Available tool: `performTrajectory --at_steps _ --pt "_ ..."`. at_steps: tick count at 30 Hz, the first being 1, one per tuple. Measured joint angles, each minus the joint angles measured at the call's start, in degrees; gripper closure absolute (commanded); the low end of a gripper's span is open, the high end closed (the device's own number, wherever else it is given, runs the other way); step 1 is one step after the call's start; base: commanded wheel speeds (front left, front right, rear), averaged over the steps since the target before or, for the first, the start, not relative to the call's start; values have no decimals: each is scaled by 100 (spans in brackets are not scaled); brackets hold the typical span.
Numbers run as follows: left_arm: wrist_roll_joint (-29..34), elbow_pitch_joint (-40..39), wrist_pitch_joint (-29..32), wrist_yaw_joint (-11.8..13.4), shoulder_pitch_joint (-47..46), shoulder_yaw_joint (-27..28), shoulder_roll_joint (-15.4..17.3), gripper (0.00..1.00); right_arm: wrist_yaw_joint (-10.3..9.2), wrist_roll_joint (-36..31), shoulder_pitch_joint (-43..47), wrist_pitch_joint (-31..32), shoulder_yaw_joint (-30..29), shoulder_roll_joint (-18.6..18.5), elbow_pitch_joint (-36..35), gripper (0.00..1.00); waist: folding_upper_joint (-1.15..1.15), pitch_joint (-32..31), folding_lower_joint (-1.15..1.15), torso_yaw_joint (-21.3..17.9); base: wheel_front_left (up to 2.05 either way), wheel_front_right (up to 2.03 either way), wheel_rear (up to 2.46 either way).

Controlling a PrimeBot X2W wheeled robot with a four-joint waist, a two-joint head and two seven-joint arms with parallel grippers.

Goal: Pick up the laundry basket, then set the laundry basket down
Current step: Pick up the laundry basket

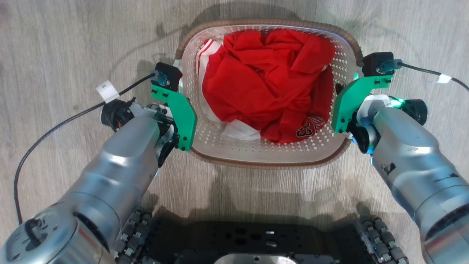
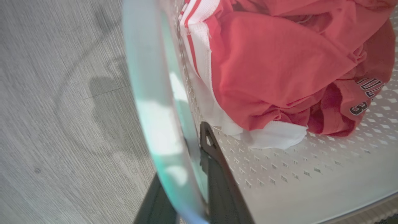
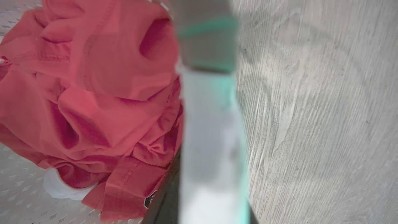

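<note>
The laundry basket point(image 1: 256, 148), white and perforated with a brown rim, is in the middle of the head view over the wood floor, full of red and white clothing point(image 1: 263, 80). My left gripper point(image 2: 189, 161) is shut on the basket's left white handle point(image 2: 149, 93), one dark finger point(image 2: 217, 168) inside the basket wall and the other outside. My right gripper point(image 3: 211, 193) is shut on the right handle point(image 3: 211, 124), which is blurred and close to the camera. Green wrist mounts point(image 1: 176, 110) hide the fingers in the head view. I cannot tell whether the basket touches the floor.
Pale wood floor point(image 1: 55, 44) surrounds the basket. My dark wheeled base point(image 1: 256, 238) lies just below it in the head view. A black cable point(image 1: 55, 128) trails from the left wrist, another point(image 1: 432, 71) from the right.
</note>
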Motion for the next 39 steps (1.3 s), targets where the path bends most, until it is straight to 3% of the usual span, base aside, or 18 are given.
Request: performTrajectory --at_steps 16,39 --pt "-266 119 497 -245 242 -468 19 100 -5 544 193 1123 530 -64 -103 100 0 -809 0 -52 0 0 0" --pt "-667 -29 1872 -300 1045 -747 208 100 -57 1301 967 2606 1393 68 -237 100 0 -3182 -1 -167 0 0 0"
